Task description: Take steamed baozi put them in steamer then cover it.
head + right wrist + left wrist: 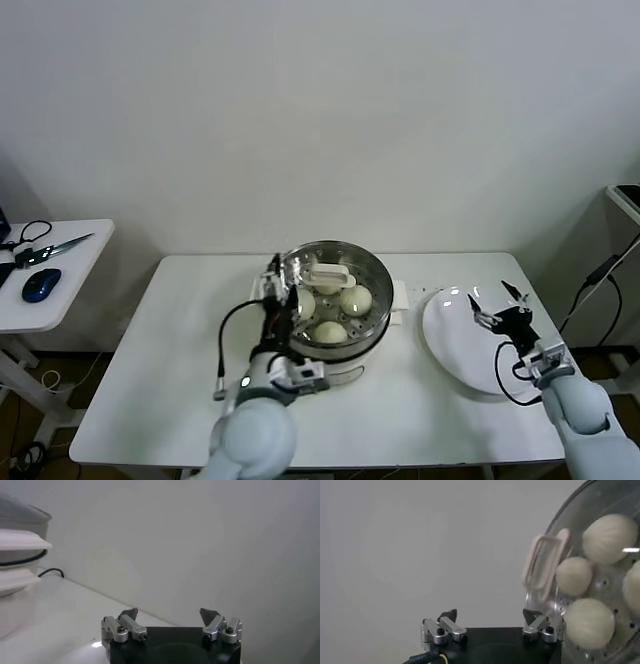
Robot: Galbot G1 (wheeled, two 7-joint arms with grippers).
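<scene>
The steamer point(372, 268) stands at the table's middle, a shiny steel basket on a white pot base. Several pale round steamed baozi point(356, 298) lie on its perforated floor, and they show in the left wrist view too, baozi point(589, 622). A clear glass lid with a white handle point(327, 272) rests over them; the same handle point(545, 562) shows close to my left wrist. My left gripper point(280, 298) is at the steamer's left rim, open and holding nothing point(490, 614). My right gripper point(497, 300) hangs open and holding nothing over the white plate point(455, 350), seen also as the gripper point(169, 613).
The plate lies bare at the table's right. A white side table point(75, 270) at the far left carries a blue mouse point(41, 285) and scissors point(55, 247). The steamer's white base point(15, 585) shows at the edge of the right wrist view.
</scene>
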